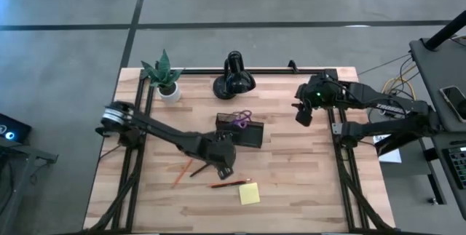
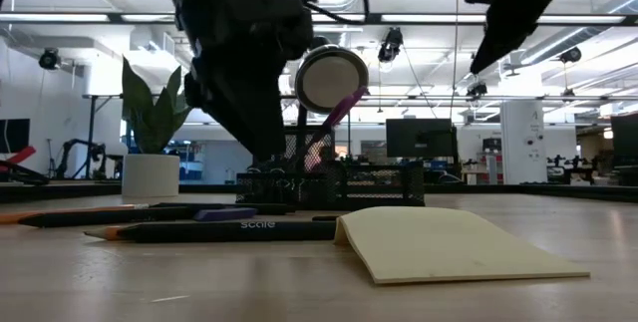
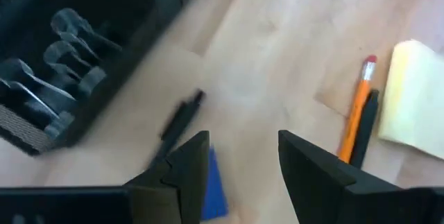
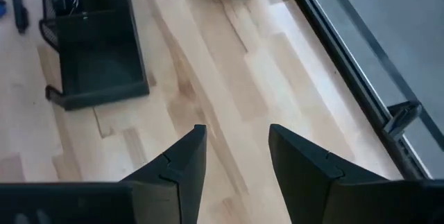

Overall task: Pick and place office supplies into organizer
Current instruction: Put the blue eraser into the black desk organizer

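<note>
The black organizer (image 1: 246, 134) stands mid-table with the purple-handled scissors (image 1: 241, 116) upright in its far part. On the near side lie an orange pencil (image 1: 181, 172), a black pen (image 1: 199, 169), another orange pencil beside a black pen (image 1: 230, 184), and the yellow sticky pad (image 1: 249, 193). My left gripper (image 1: 222, 164) hangs open just near of the organizer. In the left wrist view (image 3: 243, 141) its fingers stand over bare wood, with a black pen and a blue block beside one finger. My right gripper (image 1: 303, 116) is open, raised over the table's right part.
A potted plant (image 1: 166, 75) in a white pot and a glossy black lamp (image 1: 234, 78) stand along the far edge. Black frame rails (image 1: 336, 140) run down both sides. Bare wood lies between the organizer and the right rail (image 4: 229, 57).
</note>
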{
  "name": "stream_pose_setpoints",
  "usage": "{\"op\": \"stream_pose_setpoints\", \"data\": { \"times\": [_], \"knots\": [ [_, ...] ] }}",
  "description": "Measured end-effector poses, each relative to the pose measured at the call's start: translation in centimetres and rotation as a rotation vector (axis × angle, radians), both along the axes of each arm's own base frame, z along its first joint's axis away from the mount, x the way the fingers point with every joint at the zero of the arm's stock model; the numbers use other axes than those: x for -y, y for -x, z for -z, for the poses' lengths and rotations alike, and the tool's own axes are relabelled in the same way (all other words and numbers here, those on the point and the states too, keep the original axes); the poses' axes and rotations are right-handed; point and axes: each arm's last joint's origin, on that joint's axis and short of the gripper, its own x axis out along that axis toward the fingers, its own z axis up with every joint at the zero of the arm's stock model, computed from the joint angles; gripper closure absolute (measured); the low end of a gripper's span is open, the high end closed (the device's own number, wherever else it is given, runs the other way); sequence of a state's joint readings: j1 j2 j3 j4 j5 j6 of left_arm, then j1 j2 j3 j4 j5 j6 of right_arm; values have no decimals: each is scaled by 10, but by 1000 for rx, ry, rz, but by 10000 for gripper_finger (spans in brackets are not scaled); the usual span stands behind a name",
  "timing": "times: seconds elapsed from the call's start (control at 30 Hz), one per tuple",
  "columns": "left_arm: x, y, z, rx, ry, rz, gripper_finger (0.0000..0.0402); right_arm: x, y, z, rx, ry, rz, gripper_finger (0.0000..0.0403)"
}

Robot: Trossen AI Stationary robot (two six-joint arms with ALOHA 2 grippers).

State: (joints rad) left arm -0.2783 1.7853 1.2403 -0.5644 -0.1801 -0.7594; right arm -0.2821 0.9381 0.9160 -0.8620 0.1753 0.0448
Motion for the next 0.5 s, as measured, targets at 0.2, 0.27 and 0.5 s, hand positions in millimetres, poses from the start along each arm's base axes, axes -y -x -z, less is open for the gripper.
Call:
{"op": "stream_pose_setpoints", "data": {
  "times": [0.2,0.27,0.5],
  "knots": [
    [21,-1,-3,-29,13,-54,247,-4,11,-10,70,23,-10,254],
    [22,2,-2,-29,28,-93,247,-5,13,-12,85,32,-6,254],
    [20,17,14,-64,-38,-113,247,-5,12,-12,114,58,-26,250]
  ]
}}
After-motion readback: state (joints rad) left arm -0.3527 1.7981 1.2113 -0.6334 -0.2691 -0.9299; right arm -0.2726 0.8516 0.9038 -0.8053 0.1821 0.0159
